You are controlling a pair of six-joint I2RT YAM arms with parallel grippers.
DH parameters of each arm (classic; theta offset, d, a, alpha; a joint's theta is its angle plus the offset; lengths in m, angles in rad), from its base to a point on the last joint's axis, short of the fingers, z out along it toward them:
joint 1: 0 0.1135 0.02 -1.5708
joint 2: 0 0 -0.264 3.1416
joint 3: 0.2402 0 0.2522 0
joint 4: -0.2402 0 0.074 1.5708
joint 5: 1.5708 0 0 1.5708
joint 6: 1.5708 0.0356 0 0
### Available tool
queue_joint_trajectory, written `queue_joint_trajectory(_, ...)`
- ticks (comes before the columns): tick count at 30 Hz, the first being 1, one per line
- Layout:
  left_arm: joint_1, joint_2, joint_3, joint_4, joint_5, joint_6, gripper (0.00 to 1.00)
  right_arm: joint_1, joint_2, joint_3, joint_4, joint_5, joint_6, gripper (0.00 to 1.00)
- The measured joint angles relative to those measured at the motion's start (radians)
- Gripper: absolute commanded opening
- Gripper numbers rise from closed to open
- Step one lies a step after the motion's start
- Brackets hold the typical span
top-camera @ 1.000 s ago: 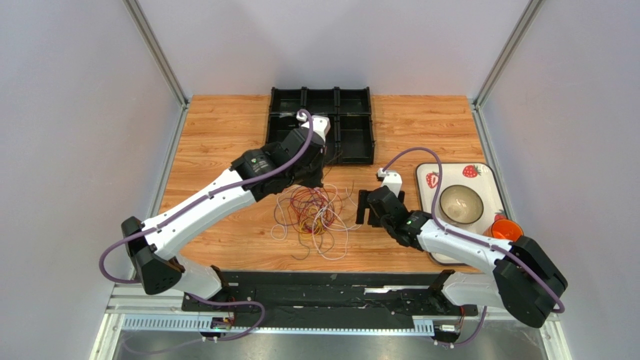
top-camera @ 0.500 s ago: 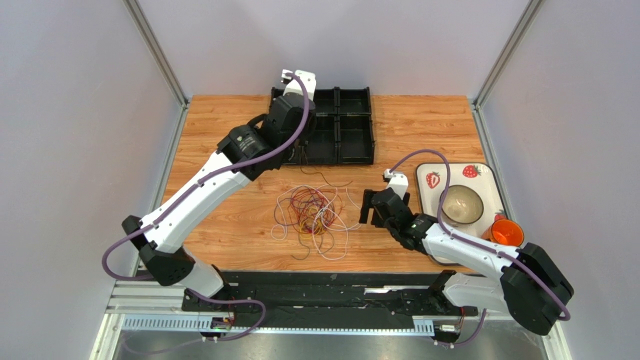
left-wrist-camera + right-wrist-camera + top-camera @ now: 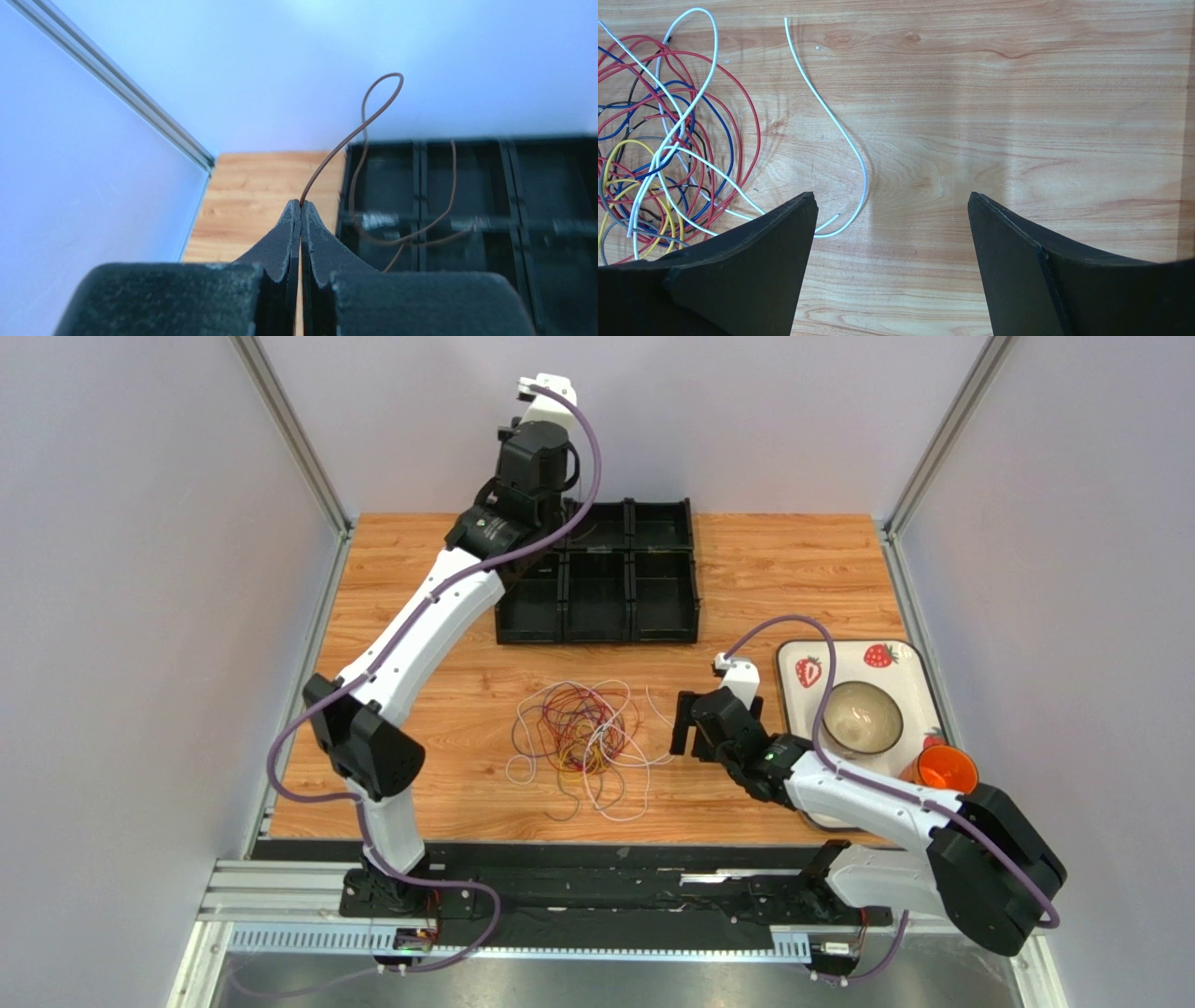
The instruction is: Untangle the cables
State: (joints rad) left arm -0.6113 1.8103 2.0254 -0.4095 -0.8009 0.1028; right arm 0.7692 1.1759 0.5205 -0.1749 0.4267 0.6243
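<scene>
The black tray (image 3: 596,571) is the landmark, and the cables (image 3: 582,731) lie tangled just on its near side. Above its far-left corner the left gripper (image 3: 300,207) is clenched on one brown wire (image 3: 365,119) that loops over the tray. The right gripper (image 3: 891,199) gapes, empty, beside the tangle. The wire is best lowered fully inside the tray before letting go.
</scene>
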Motion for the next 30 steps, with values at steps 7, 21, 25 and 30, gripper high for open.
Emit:
queue_joint_trajectory(7,0.048,0.211,0.161,0.281,-0.048,0.154,0.00,0.000,0.024,0.000,-0.001,0.000,0.000,0.82)
queue_joint_trajectory(21,0.191,0.404,0.308,0.340,-0.019,0.055,0.00,0.000,0.043,0.002,0.019,-0.025,-0.012,0.82)
queue_joint_trajectory(25,0.231,0.416,0.322,0.340,0.046,-0.028,0.00,0.000,0.055,0.002,0.020,-0.029,-0.016,0.82)
queue_joint_trajectory(30,0.266,0.447,0.323,0.338,0.102,-0.112,0.00,0.000,0.063,0.006,0.023,-0.037,-0.020,0.82)
